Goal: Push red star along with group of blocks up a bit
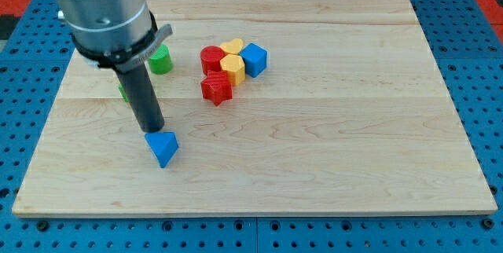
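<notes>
The red star [216, 89] lies at the bottom of a tight cluster left of the board's middle. Touching it above are a red cylinder [211, 58], a yellow hexagon [233, 68], a yellow heart [232, 47] and a blue cube [254, 59]. My tip [152, 130] rests on the board well to the left of and below the star, right at the top edge of a blue triangular block [163, 148].
A green cylinder [160, 60] stands left of the cluster, beside the rod. Another green block [124, 92] is mostly hidden behind the rod. The wooden board [330, 151] sits on a blue pegboard surface.
</notes>
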Robot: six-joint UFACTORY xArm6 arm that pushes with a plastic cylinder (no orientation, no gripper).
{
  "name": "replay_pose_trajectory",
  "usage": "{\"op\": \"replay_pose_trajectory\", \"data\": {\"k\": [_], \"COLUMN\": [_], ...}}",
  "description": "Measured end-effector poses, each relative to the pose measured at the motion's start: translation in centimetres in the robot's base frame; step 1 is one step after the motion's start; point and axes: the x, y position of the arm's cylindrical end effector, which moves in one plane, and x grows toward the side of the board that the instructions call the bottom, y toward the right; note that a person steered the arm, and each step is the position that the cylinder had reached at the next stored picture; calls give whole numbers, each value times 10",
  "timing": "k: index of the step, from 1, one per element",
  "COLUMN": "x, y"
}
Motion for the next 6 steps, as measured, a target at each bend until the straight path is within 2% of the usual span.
{"op": "replay_pose_trajectory", "data": {"k": [2,4,6], "x": [-24,-49,-79], "y": [5,75,69]}}
